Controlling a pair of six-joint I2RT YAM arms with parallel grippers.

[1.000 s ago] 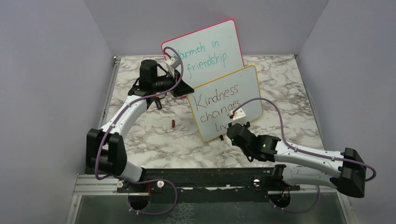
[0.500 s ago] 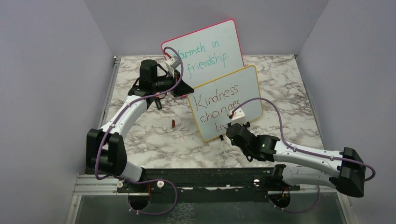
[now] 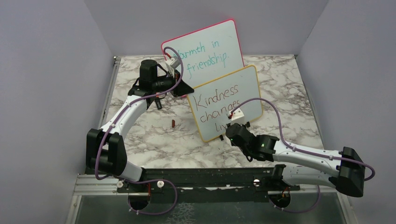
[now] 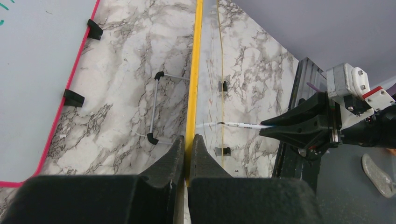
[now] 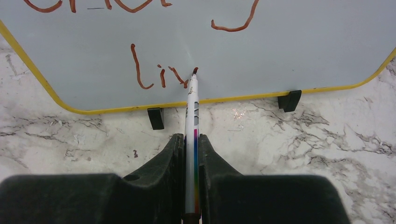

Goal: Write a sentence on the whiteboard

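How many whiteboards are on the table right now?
2. The yellow-framed whiteboard stands in front, mid-table, clamped at its edge by the left gripper. The pink-framed board with teal writing stands behind it, nearer the back wall. None seems hidden.

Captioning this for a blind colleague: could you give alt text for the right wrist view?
The right gripper clamps a marker with its tip on the whiteboard, at the end of the sentence's lowest line, which reads "liv" in reddish-brown. The yellow-framed board stands on black feet on a marble table.
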